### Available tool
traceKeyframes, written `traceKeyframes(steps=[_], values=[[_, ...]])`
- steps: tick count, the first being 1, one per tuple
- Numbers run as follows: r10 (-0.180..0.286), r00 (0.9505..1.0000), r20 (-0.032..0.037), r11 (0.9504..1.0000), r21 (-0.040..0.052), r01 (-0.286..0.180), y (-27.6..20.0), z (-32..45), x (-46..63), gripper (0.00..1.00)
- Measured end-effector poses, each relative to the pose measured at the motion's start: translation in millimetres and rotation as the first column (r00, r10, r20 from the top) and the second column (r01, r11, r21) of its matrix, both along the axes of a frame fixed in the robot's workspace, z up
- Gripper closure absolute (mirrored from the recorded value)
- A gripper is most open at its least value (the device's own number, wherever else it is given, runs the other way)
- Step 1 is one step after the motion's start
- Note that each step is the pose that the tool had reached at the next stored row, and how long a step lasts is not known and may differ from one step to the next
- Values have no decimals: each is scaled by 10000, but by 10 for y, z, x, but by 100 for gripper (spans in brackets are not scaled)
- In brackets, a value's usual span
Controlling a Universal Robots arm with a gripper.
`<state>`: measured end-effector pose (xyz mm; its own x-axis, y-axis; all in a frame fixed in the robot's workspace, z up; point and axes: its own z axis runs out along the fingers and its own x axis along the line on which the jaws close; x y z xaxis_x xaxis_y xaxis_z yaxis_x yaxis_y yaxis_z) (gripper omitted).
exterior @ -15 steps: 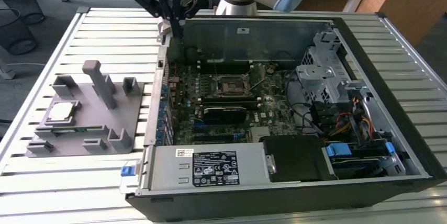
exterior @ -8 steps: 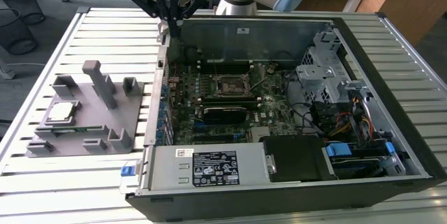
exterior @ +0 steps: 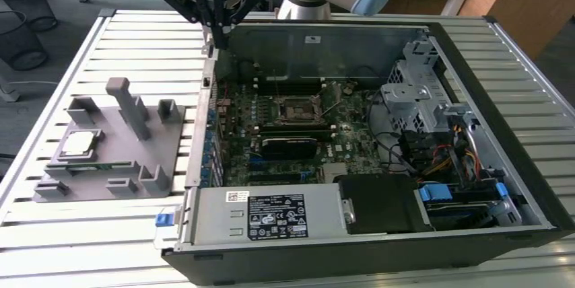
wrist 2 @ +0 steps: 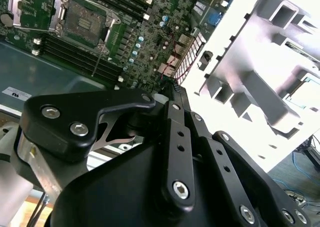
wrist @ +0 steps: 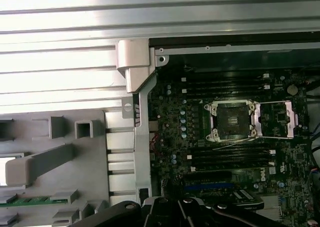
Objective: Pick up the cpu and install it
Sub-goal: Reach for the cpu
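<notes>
Step in hand: the pick, not yet started. The gripper (exterior: 215, 36) hangs high over the rear corner of the open computer case (exterior: 359, 256), on the exterior view's left. It is shut. It has hold of nothing, judging by where the chip is.

The cpu (exterior: 79, 141) lies flat, silver top up, on the grey fixture (exterior: 112, 157), well apart from the gripper and outside the case. A green memory stick (wrist: 30, 199) sits in a slot of the same fixture, near the cpu.

The CPU socket (wrist: 231, 119) on the motherboard looks empty, its metal frame swung open.

Judgement: a pick calls for clearing the case wall and the fixture's tall post, then a square approach, since the chip is thin and low in its seat.

Surface: 1 slatted metal table (exterior: 99, 234) carrying both case and fixture. Room: a wire bin (exterior: 23, 42) on the floor and a desk behind.
</notes>
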<state>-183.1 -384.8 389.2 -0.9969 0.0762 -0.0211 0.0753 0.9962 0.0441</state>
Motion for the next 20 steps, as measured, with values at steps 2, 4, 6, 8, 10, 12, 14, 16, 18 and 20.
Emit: traceKeyframes(steps=[2,4,6,8,10,12,14,16,18,20], values=[[0,10000,-7,10000,-1,0,2,-2,-11,89],[0,10000,-13,10000,-2,0,4,-4,-22,89],[0,10000,-21,10000,-1,0,6,-8,-34,89],[0,10000,-31,10000,-1,0,10,-11,-45,89],[0,10000,-43,10000,-1,0,17,-15,-58,89],[0,10000,-57,10000,-2,0,19,-18,-70,89],[0,10000,-74,10000,1,0,27,-22,-83,89],[0,10000,-90,10000,0,0,34,-26,-101,89],[0,9999,-110,10000,0,0,40,-30,-111,89],[0,9999,-128,10000,-1,0,44,-31,-119,89]])
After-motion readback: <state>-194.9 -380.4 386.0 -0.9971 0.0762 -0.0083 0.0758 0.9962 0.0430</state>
